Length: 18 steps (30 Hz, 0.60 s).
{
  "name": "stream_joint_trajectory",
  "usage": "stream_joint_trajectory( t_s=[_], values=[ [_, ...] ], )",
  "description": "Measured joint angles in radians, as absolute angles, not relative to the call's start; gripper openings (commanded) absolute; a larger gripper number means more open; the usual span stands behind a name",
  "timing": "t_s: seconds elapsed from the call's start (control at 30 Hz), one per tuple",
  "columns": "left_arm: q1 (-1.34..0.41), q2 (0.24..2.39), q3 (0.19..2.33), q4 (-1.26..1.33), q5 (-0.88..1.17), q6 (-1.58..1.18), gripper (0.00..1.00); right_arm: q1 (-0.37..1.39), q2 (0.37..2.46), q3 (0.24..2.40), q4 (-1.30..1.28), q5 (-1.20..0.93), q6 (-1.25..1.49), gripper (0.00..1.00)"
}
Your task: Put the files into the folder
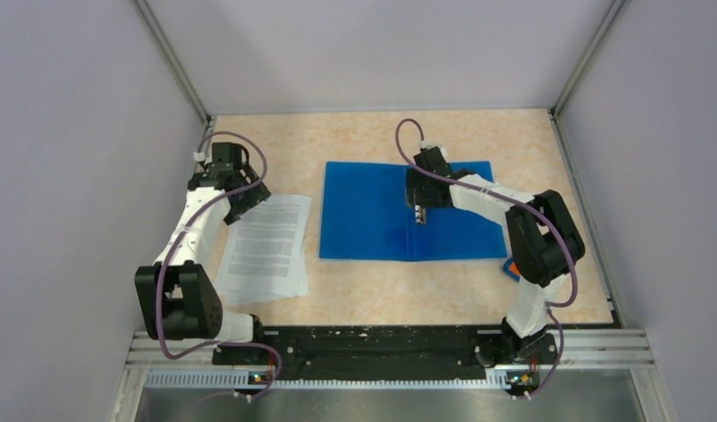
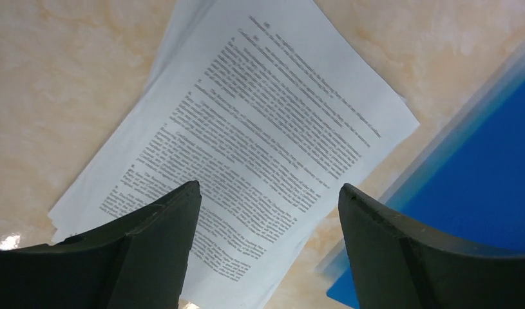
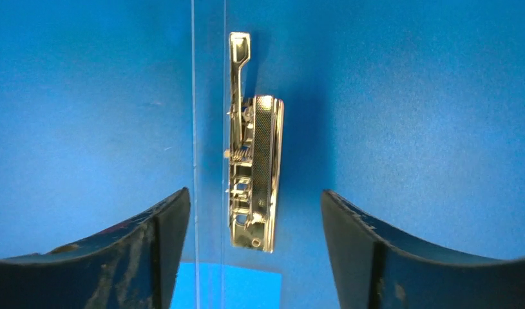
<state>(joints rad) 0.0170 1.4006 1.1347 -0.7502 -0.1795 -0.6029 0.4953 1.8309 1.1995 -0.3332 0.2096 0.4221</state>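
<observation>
Left claw: jaws wide apart with nothing between them, hanging above the sheets.
Files: a slightly fanned stack lying flat on the table, directly beneath the left claw and outside the folder.
Folder: lies open and flat under the right claw, with one edge just beside the sheets.
Right claw: jaws wide and holding nothing, over the folder's inner fold.
Metal clip: below the right claw, in line with the gap between its fingers, touched by neither.

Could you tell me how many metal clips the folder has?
1: the metal clip by the folder's centre crease, under the right gripper; the arm could hide others.
</observation>
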Motion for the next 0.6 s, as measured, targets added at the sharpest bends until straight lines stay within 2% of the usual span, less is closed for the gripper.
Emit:
stream_joint_trajectory(
  t_s=[0.17, 0.33, 0.43, 0.6],
  values=[
    [0.127, 1.406, 1.133, -0.728, -0.181, -0.599, 0.98, 0.498, 1.722, 1.185, -0.36, 0.142, 0.422, 0.84],
    [0.224, 1.428, 1.108, -0.695, -0.187, -0.599, 0.99, 0.557, 1.636, 1.2, -0.307, 0.038, 0.458, 0.88],
    [0.262, 1.447, 1.083, -0.673, -0.185, -0.595, 0.99, 0.637, 1.674, 1.245, -0.253, -0.019, 0.494, 0.91],
    [0.309, 1.454, 1.018, -0.587, -0.154, -0.583, 0.99, 0.793, 1.86, 1.4, -0.148, -0.097, 0.551, 0.91]
  ],
)
